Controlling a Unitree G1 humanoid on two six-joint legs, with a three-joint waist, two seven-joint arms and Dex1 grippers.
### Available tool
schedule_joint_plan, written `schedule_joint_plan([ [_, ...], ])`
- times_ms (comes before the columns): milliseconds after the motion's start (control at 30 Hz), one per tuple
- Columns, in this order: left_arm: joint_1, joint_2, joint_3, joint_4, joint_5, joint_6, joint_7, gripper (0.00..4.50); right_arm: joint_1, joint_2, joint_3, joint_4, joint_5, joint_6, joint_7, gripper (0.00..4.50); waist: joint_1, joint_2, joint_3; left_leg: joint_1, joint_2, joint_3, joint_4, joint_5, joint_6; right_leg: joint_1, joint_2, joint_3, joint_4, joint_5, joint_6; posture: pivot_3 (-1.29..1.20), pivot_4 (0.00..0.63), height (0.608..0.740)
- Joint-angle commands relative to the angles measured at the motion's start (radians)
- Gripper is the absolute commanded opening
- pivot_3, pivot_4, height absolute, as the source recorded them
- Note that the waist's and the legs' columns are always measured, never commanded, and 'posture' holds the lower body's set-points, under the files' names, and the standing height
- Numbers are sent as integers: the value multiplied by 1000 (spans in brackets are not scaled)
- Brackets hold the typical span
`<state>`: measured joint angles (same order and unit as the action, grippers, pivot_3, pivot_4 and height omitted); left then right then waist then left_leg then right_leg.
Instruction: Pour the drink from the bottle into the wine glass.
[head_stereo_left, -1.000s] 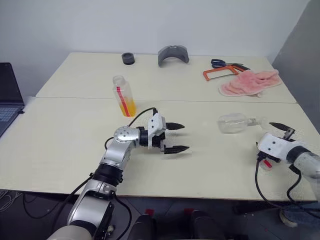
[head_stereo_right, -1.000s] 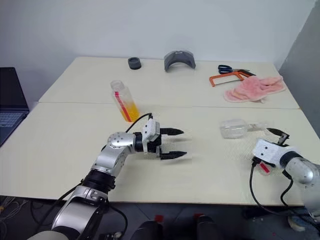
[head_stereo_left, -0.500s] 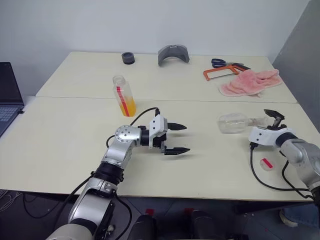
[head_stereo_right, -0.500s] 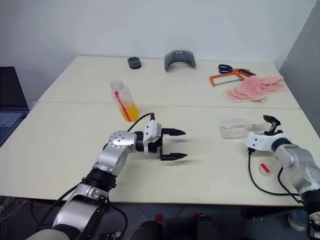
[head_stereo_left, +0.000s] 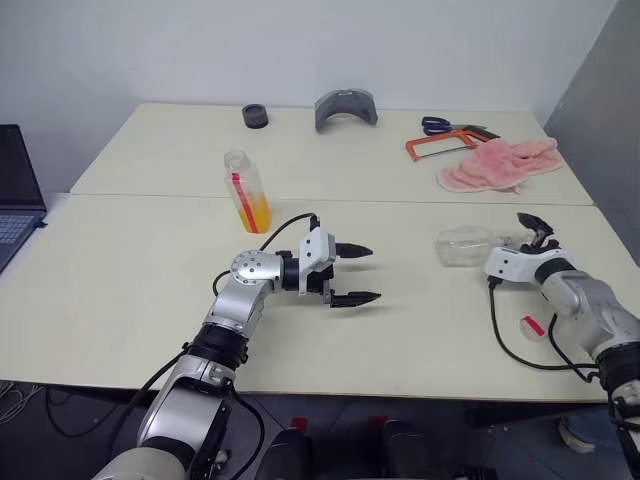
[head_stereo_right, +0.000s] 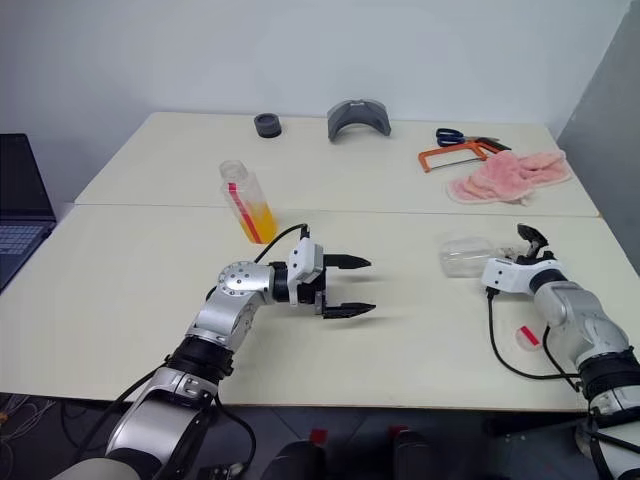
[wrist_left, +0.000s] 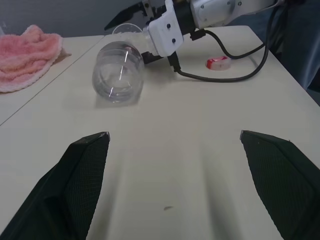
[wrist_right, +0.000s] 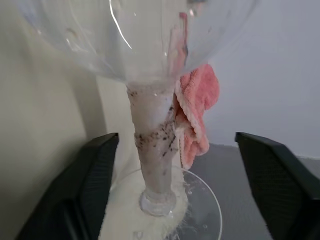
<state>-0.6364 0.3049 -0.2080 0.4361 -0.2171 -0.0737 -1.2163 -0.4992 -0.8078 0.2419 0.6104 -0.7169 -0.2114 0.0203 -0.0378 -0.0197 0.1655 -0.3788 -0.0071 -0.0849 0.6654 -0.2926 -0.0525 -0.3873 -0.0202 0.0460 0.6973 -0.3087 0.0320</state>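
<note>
The glass (head_stereo_left: 463, 246) is lying on its side on the worktop (head_stereo_left: 130, 280), well right of the bottle (head_stereo_left: 247, 191). The right end effector (wrist_right: 165, 175) is sitting open around its stem. The left end effector (head_stereo_left: 352, 274) is hanging wide open, holding nothing, between bottle and glass.

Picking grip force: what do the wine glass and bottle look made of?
Wine glass: clear, glossy, sharp highlights; glass or hard plastic, hard to say. Bottle: clear, duller walls, red label strip; likely thin plastic.
</note>
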Motion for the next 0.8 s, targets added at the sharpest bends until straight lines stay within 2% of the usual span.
schedule_joint_plan([
  [33,-14,-5,10,-36,-6,-2,9,4500,-27,9,8,25,10,-19,-10,2533,-1,0,0,0,0,0,0,0,0,0,0,0,0,0,0,0,150,740],
  [233,-7,-7,26,-47,-18,24,38,4500,-58,15,-8,15,35,-32,-8,311,-5,0,0,0,0,0,0,0,0,0,0,0,0,0,0,0,150,740],
  [267,-5,-7,34,-48,-21,31,51,4500,-57,18,-21,-8,50,-26,-6,130,-6,0,0,0,1,0,0,0,0,0,0,0,0,0,0,0,150,740],
  [400,3,-15,70,-61,-39,71,112,4500,-31,94,-118,-146,204,30,38,135,-17,0,0,-1,1,0,0,0,0,-1,0,0,1,0,0,0,150,740],
  [533,22,3,84,-88,-43,107,128,4500,29,331,-253,-296,534,184,153,135,-23,0,0,-1,3,-2,0,0,-1,-1,0,-1,1,0,0,0,150,740],
  [633,33,19,87,-107,-44,122,124,4500,72,436,-280,-353,624,264,188,135,-19,1,0,-1,2,-4,0,0,-1,0,0,-2,1,0,0,0,150,740],
  [800,46,43,92,-139,-58,161,113,4500,122,487,-281,-399,660,331,198,135,-18,1,0,-1,-1,-9,1,0,0,0,-2,-2,1,0,0,0,150,740],
])
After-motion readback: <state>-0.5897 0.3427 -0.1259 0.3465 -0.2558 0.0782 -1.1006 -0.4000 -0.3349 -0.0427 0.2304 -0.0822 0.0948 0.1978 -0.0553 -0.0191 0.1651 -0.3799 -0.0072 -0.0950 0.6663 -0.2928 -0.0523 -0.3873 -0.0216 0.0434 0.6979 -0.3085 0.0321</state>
